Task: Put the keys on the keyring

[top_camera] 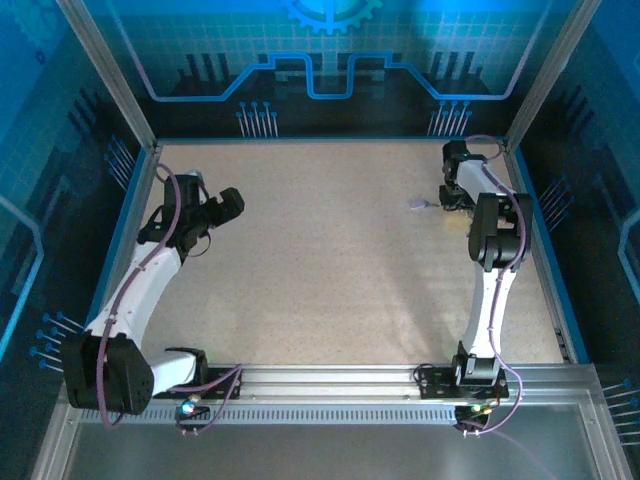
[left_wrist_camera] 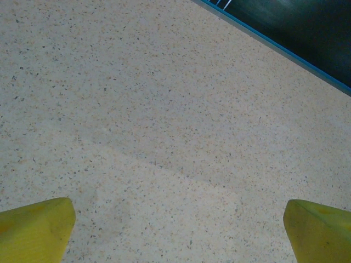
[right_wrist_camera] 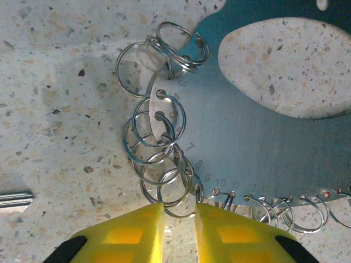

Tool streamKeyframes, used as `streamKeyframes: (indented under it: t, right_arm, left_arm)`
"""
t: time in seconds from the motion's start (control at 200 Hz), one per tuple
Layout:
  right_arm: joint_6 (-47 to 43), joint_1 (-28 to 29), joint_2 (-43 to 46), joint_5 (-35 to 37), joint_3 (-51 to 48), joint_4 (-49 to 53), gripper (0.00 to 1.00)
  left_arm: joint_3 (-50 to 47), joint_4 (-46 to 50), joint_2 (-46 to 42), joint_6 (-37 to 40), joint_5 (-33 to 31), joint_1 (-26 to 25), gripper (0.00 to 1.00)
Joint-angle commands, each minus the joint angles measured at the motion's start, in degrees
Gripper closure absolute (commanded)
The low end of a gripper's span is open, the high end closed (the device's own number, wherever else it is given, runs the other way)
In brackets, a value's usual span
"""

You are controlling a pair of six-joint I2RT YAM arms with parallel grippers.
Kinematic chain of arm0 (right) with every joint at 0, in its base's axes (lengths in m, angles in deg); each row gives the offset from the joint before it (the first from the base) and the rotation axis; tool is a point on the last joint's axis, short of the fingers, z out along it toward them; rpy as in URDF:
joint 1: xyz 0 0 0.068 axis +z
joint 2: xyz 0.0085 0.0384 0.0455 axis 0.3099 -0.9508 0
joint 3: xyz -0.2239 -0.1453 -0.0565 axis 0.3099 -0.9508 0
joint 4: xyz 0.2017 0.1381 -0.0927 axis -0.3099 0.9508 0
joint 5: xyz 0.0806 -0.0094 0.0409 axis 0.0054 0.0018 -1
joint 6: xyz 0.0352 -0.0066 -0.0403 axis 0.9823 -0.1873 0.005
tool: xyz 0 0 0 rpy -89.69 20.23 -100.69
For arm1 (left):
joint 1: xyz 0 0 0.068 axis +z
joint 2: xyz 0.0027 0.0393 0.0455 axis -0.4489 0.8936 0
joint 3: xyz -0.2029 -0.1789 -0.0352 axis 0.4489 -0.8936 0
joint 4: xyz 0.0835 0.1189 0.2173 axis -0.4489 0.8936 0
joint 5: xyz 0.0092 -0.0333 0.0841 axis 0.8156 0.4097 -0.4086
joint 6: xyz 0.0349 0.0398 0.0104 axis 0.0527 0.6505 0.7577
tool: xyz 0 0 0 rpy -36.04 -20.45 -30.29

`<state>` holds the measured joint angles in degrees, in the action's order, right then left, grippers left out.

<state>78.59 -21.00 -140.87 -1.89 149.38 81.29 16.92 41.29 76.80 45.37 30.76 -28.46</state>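
The left gripper (top_camera: 230, 204) hangs over the left side of the table (top_camera: 320, 280). In the left wrist view its yellow fingers (left_wrist_camera: 35, 230) stand wide apart with nothing between them. Further right, a lilac tag (top_camera: 418, 204) lies just beside the right gripper (top_camera: 455, 198) at the far right of the table. In the right wrist view a key (right_wrist_camera: 13, 198) pokes in at the left edge, apart from the rest. Small split rings (right_wrist_camera: 159, 137) hang in numbered holes along the keyring (right_wrist_camera: 247, 148), a flat blue-grey band flat on the table. The right gripper (right_wrist_camera: 180, 212) is nearly closed. One ring's low arc sits in the slit, but I cannot tell whether it is pinched.
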Motion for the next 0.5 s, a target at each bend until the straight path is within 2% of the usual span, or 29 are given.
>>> streamKeyframes:
  t: [0.0, 0.145, 0.24, 0.495]
  right_arm:
    - [-0.2, -0.1, 1.1, -1.6, -0.4, 0.4, 0.77]
    - [6.2, -3.2, 4.8, -11.9, -2.8, -1.7, 0.77]
    - [9.4, -4.6, 6.8, -15.7, -4.9, -4.0, 0.77]
    - [11.8, -6.8, 7.7, -16.8, -6.2, -5.0, 0.77]
  left_arm:
    - [0.6, 0.8, -1.1, 0.0, 0.1, -0.3, 0.01]
    - [0.8, 0.3, -1.0, 0.1, 0.6, -0.3, 0.01]
    - [0.8, 1.0, -1.1, 0.1, 0.2, -0.4, 0.01]
    - [0.7, 0.9, -1.4, 0.2, 0.1, -0.4, 0.01]
